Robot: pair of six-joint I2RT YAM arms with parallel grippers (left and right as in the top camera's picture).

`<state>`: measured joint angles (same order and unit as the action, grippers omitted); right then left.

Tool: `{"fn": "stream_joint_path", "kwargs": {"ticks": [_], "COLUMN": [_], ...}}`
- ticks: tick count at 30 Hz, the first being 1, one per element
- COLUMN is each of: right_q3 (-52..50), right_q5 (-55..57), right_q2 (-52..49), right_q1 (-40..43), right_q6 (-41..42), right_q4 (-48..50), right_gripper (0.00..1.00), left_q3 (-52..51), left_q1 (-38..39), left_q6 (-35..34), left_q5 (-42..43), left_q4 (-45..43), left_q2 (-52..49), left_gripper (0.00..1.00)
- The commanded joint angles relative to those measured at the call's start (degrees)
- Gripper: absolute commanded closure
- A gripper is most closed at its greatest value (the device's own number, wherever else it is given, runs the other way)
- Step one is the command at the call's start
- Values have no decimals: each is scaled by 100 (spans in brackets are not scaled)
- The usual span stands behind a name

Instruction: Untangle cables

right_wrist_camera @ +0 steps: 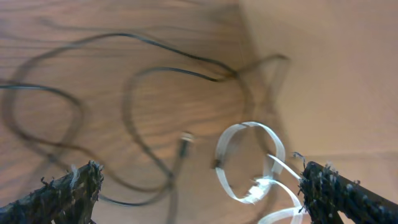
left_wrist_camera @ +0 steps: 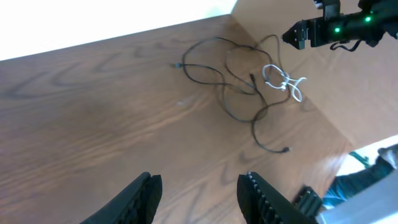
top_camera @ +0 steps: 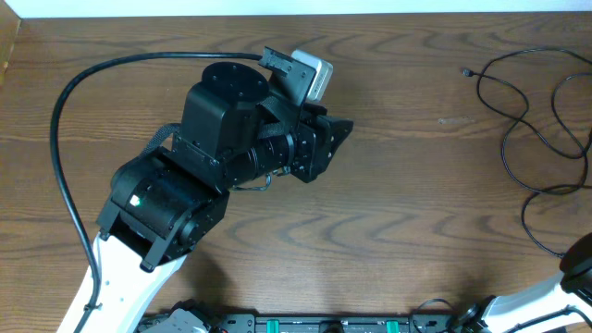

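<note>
The black cables [top_camera: 505, 153] lie in loose loops at the table's far right. In the left wrist view the black cables [left_wrist_camera: 254, 127] form a tangle with a small white cable [left_wrist_camera: 280, 81] coiled at its right side. My left gripper [left_wrist_camera: 199, 180] is open and empty, well short of the tangle; it also shows in the overhead view [top_camera: 338, 134]. My right gripper [right_wrist_camera: 199, 171] is wide open just above the white cable [right_wrist_camera: 249, 162], with the black cables [right_wrist_camera: 168, 70] looping beyond it. It holds nothing.
The left arm's thick black cable [top_camera: 65, 139] arcs over the table's left side. The table's right edge runs close to the white cable in the right wrist view. The right arm's base [top_camera: 581, 268] is at the lower right.
</note>
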<state>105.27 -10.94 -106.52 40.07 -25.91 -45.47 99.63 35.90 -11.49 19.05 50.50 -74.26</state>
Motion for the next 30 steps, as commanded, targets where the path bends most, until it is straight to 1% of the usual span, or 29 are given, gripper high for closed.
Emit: {"fn": "stream_joint_path", "kwargs": {"ticks": [1,3,5,8,12,13,16,17,19,22,24,26,28,30], "right_q3": [44,44,44,44,44,44,42,42,42,42,42,42,42,42], "right_q5": [-302,-293,-293,-175,520,671,785,787,994,1631,2011,2048,2055,2197], "right_q2": [164,348,625,1106,1322,1327,1318,1320,1320,1329,1373,1543,1882,2197], "right_q1": [-706,-1255,-1845,-2815,-3768,-4039,-4503,-4712,-4990,-5278,-5331,-5331,-5329,-5331], "right_q6": [101,101,103,131,437,573,857,1051,1226,1440,1840,2354,2935,3324], "right_q4": [-295,-424,-468,-566,-772,-883,-1058,-1073,-1250,-1631,-1624,-1432,-1139,-1036], "right_gripper": [1,1,1,1,1,1,1,1,1,1,1,1,1,1], "left_q3": [79,79,79,79,79,79,79,79,79,79,79,79,79,79], "left_q1": [2,0,-76,-387,-1071,-1241,-1740,-2039,-2441,-2966,-3053,-3053,-3053,-3053], "left_q6": [459,752,796,896,885,885,885,885,892,883,780,640,470,470], "left_q5": [-748,-1338,-1593,-1591,-1556,-1502,-1388,-1305,-1311,-1305,-1307,-1309,-1311,-1322], "left_q4": [-17,7,-2,-120,-151,-153,-140,-22,313,481,413,181,-17,-44], "left_q2": [-46,-173,-413,-999,-1615,-1696,-1810,-1823,-1808,-1722,-1486,-1056,-542,-166], "left_gripper": [55,55,55,55,55,55,55,56,64,68,69,69,69,69]}}
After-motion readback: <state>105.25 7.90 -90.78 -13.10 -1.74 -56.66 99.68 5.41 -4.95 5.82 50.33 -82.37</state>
